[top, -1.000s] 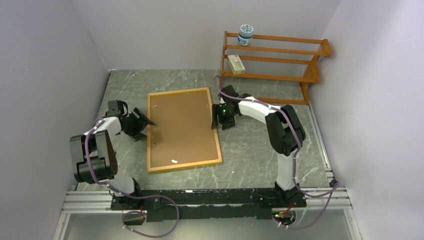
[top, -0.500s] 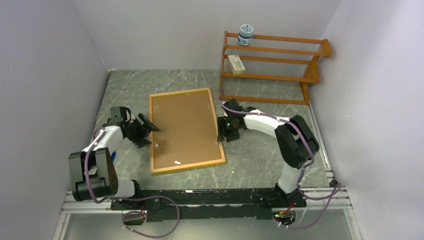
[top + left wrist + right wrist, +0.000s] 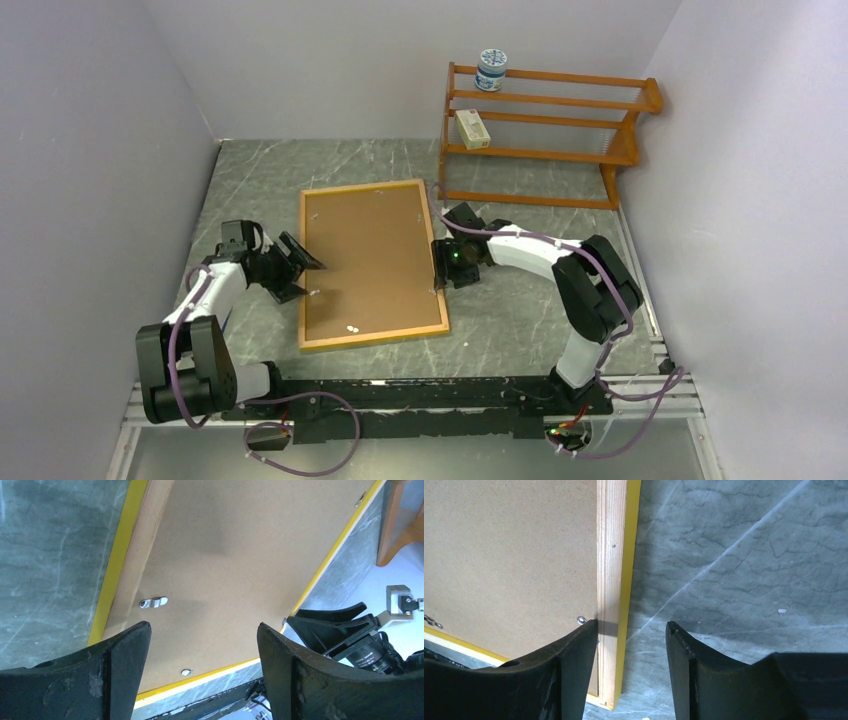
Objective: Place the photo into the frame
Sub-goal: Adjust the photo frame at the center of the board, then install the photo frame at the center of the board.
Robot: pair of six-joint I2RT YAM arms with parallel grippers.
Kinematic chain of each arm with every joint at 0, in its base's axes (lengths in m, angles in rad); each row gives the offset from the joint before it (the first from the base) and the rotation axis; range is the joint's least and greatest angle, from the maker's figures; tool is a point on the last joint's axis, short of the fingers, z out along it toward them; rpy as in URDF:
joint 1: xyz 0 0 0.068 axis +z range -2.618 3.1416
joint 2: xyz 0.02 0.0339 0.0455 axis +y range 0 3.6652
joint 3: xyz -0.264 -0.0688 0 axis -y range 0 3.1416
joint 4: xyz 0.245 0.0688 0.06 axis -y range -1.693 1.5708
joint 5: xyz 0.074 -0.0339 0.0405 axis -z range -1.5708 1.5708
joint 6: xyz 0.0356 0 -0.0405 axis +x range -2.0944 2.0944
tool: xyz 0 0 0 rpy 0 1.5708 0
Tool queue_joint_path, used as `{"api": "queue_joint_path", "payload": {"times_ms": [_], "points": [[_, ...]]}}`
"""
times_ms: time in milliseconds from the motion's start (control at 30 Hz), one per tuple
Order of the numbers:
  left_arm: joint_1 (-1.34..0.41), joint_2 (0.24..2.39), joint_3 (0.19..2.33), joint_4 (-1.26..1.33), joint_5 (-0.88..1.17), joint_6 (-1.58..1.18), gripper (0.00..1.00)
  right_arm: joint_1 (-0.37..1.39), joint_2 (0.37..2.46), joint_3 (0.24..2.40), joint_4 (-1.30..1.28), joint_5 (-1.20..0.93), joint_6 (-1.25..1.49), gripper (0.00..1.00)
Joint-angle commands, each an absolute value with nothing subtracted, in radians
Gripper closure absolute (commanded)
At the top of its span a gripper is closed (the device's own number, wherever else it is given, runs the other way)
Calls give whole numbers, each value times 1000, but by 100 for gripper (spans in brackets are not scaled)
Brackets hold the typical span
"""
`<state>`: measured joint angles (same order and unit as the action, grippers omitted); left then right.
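Observation:
The frame (image 3: 372, 186) lies face down on the table, light wood rails around a brown backing board (image 3: 370, 260). The photo is hidden. My left gripper (image 3: 305, 275) stands open at the frame's left edge. In the left wrist view its fingertips (image 3: 202, 626) hover over the backing board (image 3: 240, 555) with nothing between them. My right gripper (image 3: 440, 268) is at the frame's right edge. In the right wrist view it (image 3: 631, 624) is open astride the wood rail (image 3: 610, 555), its left finger (image 3: 574, 660) over the board and its right finger (image 3: 684, 665) off the yellow edge.
An orange-brown shelf rack (image 3: 545, 125) stands at the back right, with a round tin (image 3: 491, 70) on top and a small box (image 3: 472, 128) on a lower shelf. Small metal turn clips (image 3: 154, 601) sit along the board's edges. Walls close in on both sides.
The frame has shifted slightly right and toward the near edge. Both grippers have moved nearer along its left and right edges.

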<state>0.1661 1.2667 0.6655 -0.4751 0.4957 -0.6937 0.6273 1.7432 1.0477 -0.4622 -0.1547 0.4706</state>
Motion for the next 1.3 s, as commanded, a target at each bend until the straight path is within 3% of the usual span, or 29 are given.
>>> {"api": "queue_joint_path", "payload": {"times_ms": [0,800,967,1167,1267], "points": [[156,1246,641,-457,545,-711,17,648,1733,1047,-497,-170,444,45],[134,1213,613,-420,561,-762,16,681,1696,1009,-489,-267,370,34],[134,1155,673,-503,433,-729,15,682,1682,1005,-481,-242,397,34],[134,1107,672,-612,87,-774,10,682,1664,996,-467,-160,465,36],[133,1120,639,-582,75,-796,7,682,1670,999,-469,-132,483,38]]}}
